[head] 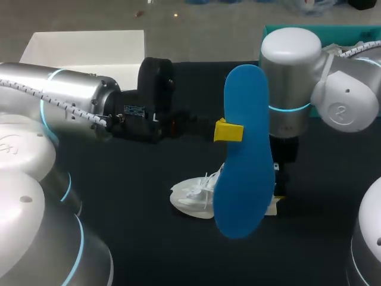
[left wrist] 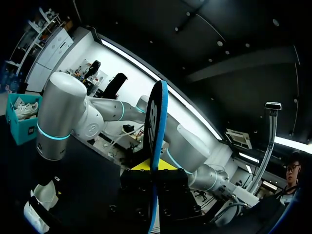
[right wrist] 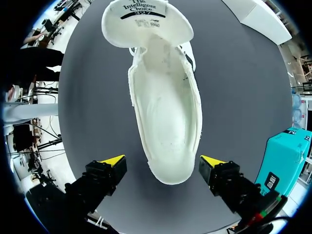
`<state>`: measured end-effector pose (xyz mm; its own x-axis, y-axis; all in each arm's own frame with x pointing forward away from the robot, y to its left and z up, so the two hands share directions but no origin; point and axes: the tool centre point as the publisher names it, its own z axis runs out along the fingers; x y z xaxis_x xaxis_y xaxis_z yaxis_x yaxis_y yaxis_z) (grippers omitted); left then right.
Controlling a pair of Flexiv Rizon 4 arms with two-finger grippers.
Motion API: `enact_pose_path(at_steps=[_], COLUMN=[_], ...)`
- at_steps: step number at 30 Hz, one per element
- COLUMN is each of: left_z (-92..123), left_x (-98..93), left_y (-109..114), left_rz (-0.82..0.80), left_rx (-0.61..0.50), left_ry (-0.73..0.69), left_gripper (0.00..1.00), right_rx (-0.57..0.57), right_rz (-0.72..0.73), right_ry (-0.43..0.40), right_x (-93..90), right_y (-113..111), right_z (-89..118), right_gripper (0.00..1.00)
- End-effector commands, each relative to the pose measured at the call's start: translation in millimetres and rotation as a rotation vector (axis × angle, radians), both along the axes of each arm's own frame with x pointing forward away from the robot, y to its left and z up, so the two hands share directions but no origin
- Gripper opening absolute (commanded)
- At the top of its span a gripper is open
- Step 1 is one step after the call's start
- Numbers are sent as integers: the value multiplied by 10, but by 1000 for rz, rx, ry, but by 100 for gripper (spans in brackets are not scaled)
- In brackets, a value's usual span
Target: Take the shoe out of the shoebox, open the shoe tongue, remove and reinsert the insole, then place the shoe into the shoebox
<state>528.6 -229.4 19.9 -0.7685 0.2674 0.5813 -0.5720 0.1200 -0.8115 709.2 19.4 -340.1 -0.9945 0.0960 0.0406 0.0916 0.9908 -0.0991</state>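
My left gripper is shut on a blue insole and holds it upright above the table; in the left wrist view the insole stands edge-on between the yellow tips. A white shoe lies on the dark table, partly hidden behind the insole. In the right wrist view the shoe has its tongue folded forward and its inside bare. My right gripper hangs open over the heel, its fingers standing clear of the shoe on either side.
A white shoebox stands at the back left of the table. A teal bin sits at the back right, behind my right arm. The dark tabletop in front of the shoe is bare.
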Motion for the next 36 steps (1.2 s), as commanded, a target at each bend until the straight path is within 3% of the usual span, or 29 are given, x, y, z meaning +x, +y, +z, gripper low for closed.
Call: enact_pose_path(at_steps=[1,6,10,25,27,30,32,36], left_z=[17,17,17,17,17,17,17,17], left_x=[-61,-61,-61,-61,-61,-61,-61,-61], left_y=[-27,-27,-27,-27,-27,-27,-27,-27], left_rz=[12,12,12,12,12,12,12,12], left_rx=[-2,-2,-2,-2,-2,-2,-2,-2], left_ry=[1,1,1,1,1,1,1,1], left_gripper=[0,0,0,0,0,0,0,0], right_rx=[14,13,20,16,14,26,23,23], right_rz=[0,10,28,49,54,52,42,42], right_ry=[-32,-73,-78,-54,-54,-29,-21,-21], right_x=[114,330,451,639,635,567,532,532], right_y=[134,349,474,783,834,809,768,768], right_z=[32,54,-75,-357,-350,-357,-375,-375], right_gripper=[100,100,100,86,76,38,0,0])
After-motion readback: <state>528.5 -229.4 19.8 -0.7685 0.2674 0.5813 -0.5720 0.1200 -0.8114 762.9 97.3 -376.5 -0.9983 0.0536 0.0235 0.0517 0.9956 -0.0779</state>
